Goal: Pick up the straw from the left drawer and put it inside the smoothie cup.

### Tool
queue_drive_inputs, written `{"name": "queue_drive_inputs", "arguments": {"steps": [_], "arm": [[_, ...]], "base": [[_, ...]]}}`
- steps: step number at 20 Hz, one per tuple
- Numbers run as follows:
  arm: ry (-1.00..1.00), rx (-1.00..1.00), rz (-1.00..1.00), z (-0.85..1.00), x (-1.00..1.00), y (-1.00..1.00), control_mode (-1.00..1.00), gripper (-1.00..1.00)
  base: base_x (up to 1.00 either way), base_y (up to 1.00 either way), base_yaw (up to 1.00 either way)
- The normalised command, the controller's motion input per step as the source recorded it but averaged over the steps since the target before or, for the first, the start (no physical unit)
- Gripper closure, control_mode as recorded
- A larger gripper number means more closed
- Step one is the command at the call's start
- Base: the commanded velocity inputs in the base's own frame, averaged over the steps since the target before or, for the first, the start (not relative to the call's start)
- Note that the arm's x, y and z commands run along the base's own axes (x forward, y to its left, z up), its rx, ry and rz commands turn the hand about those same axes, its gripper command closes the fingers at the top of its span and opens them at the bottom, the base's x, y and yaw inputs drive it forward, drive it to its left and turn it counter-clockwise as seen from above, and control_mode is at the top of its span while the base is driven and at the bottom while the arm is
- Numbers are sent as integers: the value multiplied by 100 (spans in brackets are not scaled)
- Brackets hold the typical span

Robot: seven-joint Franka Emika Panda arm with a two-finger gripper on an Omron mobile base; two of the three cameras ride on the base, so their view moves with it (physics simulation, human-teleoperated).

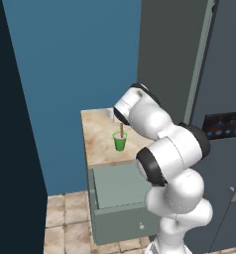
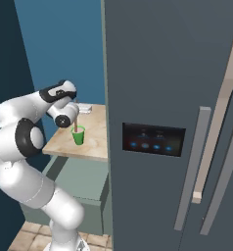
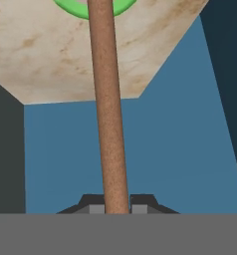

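Two dark fingertips (image 3: pixel 95 206) are closing on the straw (image 3: pixel 108 104) in the hand view, one at each side of its near end, so we are reading the pincer (image 3: pixel 116 206) as narrowed and holding the straw. From the pincer, the straw is running straight ahead along the hand's axis, and its far end is reaching the smoothie cup (image 3: pixel 98 7), whose green rim is curving to both sides of the stick at the far limit of that view. We cannot tell from that view how deep the tip is sitting in the cup. In the left base view we are seeing the straw (image 1: pixel 121 129) standing roughly upright between the hand above and the smoothie cup (image 1: pixel 120 142) directly below it, with its lower end inside the cup's rim. In the right base view we are seeing the same arrangement: the straw (image 2: pixel 76 127) is descending from the hand into the smoothie cup (image 2: pixel 78 136). The cup is resting upright on the marbled counter (image 1: pixel 97 134), directly beneath the pincer. Below the pincer and nearer the base, the left drawer (image 1: pixel 117 191) is standing pulled out under the counter edge, its knob (image 1: pixel 141 226) showing on the flat front. Beside the arm, a tall grey refrigerator (image 2: pixel 177 98) is standing with a dark display panel (image 2: pixel 152 139).
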Motion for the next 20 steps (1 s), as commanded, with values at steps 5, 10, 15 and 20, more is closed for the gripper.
{"name": "queue_drive_inputs", "arguments": {"steps": [5,10,15,20], "arm": [[0,0,0,-9,13,0,-100,100],[0,0,0,-11,11,0,-100,100],[-1,0,0,-11,3,0,-100,100],[-2,0,0,-14,0,1,-100,100]], "base": [[0,0,0],[0,0,0],[0,0,0],[0,0,0]]}}
